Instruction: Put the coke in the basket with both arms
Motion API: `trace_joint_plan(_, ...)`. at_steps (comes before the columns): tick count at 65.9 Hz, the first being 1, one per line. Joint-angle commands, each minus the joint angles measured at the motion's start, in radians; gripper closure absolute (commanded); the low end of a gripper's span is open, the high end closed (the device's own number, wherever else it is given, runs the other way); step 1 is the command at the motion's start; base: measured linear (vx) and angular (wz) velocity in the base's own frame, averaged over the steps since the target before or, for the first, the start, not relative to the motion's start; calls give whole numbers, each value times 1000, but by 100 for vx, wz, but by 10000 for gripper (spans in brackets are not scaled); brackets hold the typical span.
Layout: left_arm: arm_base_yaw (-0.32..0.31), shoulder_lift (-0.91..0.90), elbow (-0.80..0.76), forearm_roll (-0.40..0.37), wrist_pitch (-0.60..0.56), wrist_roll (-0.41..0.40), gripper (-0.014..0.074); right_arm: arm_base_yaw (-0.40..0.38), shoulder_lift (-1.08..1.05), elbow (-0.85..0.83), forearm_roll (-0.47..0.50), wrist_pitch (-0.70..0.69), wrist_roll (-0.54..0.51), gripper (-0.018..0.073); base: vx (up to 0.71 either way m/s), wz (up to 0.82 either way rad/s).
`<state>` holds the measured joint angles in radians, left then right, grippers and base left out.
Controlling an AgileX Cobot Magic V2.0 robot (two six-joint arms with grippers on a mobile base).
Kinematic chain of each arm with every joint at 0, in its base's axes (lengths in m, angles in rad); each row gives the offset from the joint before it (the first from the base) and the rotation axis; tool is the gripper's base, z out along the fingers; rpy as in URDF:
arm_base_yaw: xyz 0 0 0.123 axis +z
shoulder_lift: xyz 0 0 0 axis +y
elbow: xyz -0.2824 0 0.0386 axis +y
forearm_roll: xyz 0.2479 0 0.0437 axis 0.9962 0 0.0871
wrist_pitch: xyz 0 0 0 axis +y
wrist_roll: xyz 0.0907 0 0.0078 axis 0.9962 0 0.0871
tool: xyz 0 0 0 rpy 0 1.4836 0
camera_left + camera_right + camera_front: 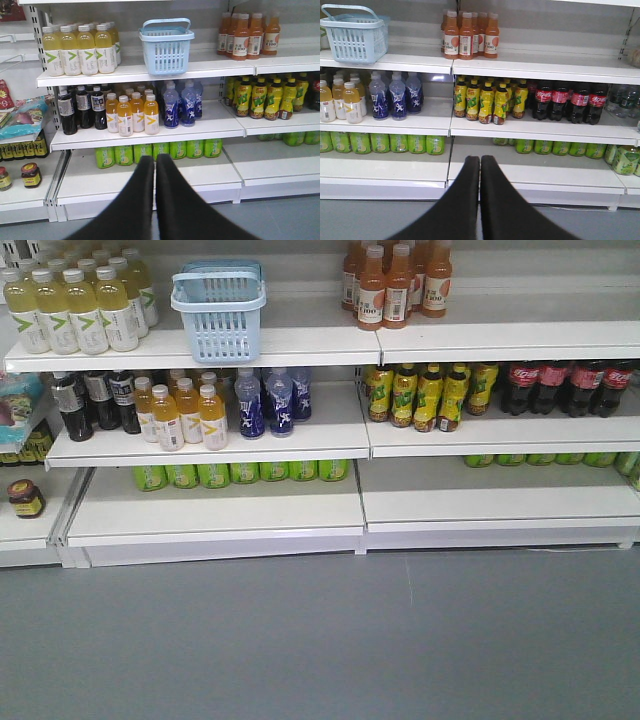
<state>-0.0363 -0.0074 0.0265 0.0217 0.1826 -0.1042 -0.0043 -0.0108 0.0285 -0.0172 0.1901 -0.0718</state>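
The light blue slotted plastic shopping basket (222, 335) stands upright on the top white shelf (300, 345), handle raised. It sits between pale yellow-green drink bottles (75, 305) on its left and orange juice bottles (395, 285) to its right. Dark plastic cola bottles with red labels (565, 102) line the middle shelf at the right end (well apart from the basket). The black wedge-shaped left gripper (155, 161) is clenched on nothing, low and near its camera. The right gripper (480, 161) is the same, fingers pressed together and empty.
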Motion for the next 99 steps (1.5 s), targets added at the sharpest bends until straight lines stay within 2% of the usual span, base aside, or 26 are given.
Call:
trace_joint_plan(1, -3, -20, -24, 0, -69, 1, 603, -4, -12, 7, -1, -76, -10, 561, 5, 0)
trace_joint_plan(99, -3, -20, -24, 0, -69, 1, 603, -4, -12, 7, -1, -76, -10, 561, 4, 0)
